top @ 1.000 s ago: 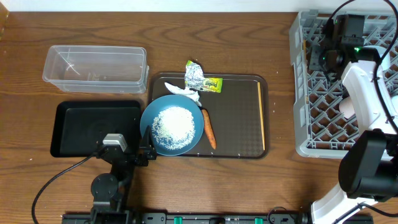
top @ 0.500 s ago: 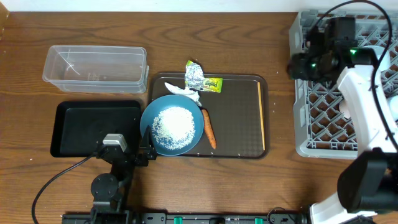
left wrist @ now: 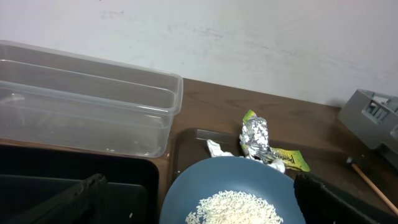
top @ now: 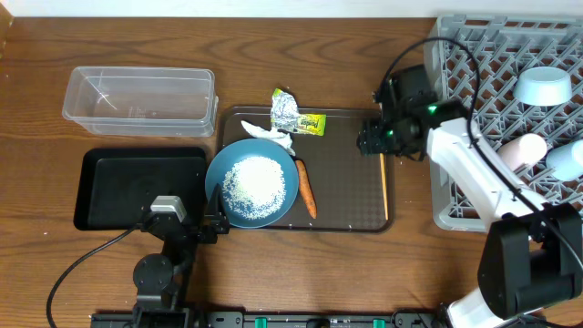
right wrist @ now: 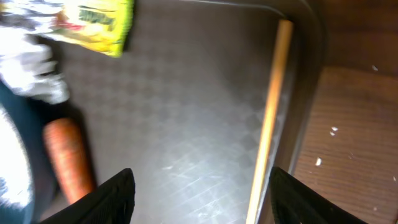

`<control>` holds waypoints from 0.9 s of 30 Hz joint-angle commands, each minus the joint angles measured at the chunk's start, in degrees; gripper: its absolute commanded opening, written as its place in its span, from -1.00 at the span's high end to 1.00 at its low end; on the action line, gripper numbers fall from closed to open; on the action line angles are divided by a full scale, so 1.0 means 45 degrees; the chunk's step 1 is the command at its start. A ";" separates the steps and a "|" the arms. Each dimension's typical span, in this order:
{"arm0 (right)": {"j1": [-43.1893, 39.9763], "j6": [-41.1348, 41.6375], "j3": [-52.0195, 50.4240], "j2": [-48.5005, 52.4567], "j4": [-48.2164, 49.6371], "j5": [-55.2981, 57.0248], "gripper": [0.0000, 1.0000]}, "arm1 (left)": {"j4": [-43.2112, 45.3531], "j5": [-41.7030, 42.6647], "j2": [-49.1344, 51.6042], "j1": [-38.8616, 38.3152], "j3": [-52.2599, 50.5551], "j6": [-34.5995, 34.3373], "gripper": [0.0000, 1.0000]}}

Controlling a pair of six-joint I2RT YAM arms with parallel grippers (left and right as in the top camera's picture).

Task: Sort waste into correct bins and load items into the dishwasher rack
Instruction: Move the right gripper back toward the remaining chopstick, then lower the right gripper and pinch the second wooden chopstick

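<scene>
The blue plate (top: 250, 182) with rice (top: 255, 180) lies on the left of the brown serving tray (top: 346, 214). Beside it are the carrot (top: 306, 189), the white tissue (top: 275, 137) and the foil wrapper (top: 293, 116). The chopsticks (top: 383, 182) lie along the tray's right rim. My right gripper (top: 373, 141) hovers open and empty over the tray (right wrist: 186, 106), with the chopsticks (right wrist: 270, 118) just inside its right finger and the carrot (right wrist: 68, 158) to its left. My left gripper (left wrist: 205, 205) stands open at the plate's (left wrist: 205, 180) near edge. The rack (top: 455, 137) holds a light-blue bowl (top: 544, 85) and two cups (top: 521, 150).
The clear tub (top: 138, 100) stands at the back left. In front of it sits the black tray (top: 137, 187), with the left arm's base (top: 155, 273) at the table's front edge. The right arm's white links (top: 483, 182) cross the rack's left side.
My right arm has swung left from over the rack to the serving tray's right part, its jaws opening wider. The bowl now shows in the rack. The left arm has not moved.
</scene>
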 commanded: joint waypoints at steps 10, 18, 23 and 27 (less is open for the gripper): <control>0.0097 0.1161 -0.1428 0.0049 0.2181 0.1535 -0.44 | -0.0418 0.0233 0.0000 -0.0053 -0.0223 0.0034 -0.95; 0.0097 0.1035 -0.1428 0.0491 0.2229 0.1481 -0.36 | -0.0423 0.0233 0.0000 -0.0053 -0.0223 0.0034 -0.96; 0.0097 0.0651 -0.1423 0.1166 0.2225 0.1112 -0.35 | -0.0418 0.0233 0.0000 -0.0053 -0.0223 0.0034 -0.96; 0.0102 0.0471 -0.1413 0.1214 0.2312 0.1103 -0.35 | -0.0418 0.0233 0.0000 -0.0053 -0.0223 0.0034 -0.96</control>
